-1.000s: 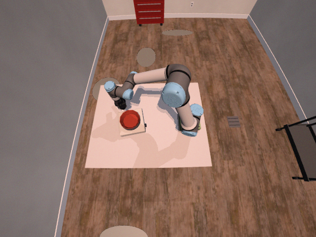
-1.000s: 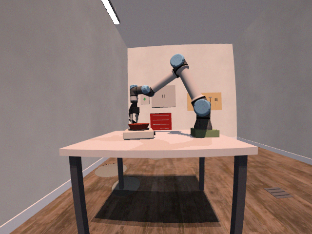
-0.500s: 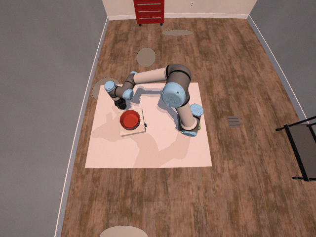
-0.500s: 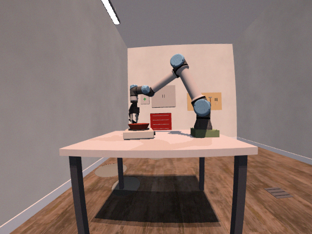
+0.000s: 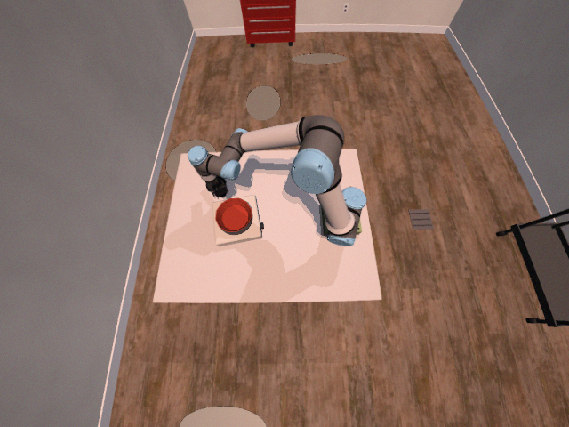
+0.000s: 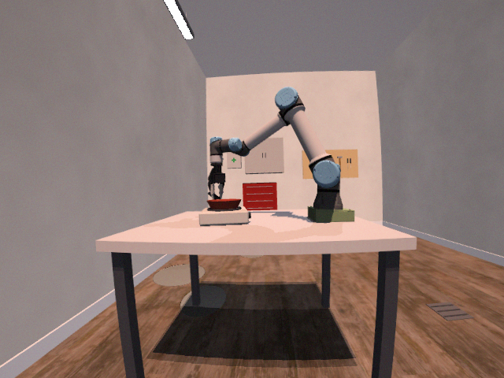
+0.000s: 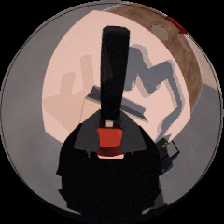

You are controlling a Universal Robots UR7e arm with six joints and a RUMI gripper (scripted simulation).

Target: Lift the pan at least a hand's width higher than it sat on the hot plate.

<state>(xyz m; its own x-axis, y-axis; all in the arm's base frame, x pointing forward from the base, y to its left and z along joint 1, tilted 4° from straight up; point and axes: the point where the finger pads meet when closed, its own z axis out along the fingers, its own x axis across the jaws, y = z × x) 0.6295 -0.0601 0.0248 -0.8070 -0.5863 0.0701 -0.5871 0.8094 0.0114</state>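
The red pan [image 5: 234,215] sits on the white hot plate [image 5: 243,229] on the left part of the table. In the side view the pan [image 6: 223,203] still rests on the hot plate [image 6: 224,217]. My gripper [image 5: 215,187] points down at the pan's back-left edge, and it also shows in the side view [image 6: 215,196]. In the wrist view the fingers are shut on the pan [image 7: 110,142] where its red body meets the black handle [image 7: 114,70], which runs away from me.
The arm's base [image 5: 342,229] stands on a green block at the table's right side. The hot plate has a small knob [image 5: 262,225] on its right side. The table's left edge [image 5: 167,221] is near the gripper.
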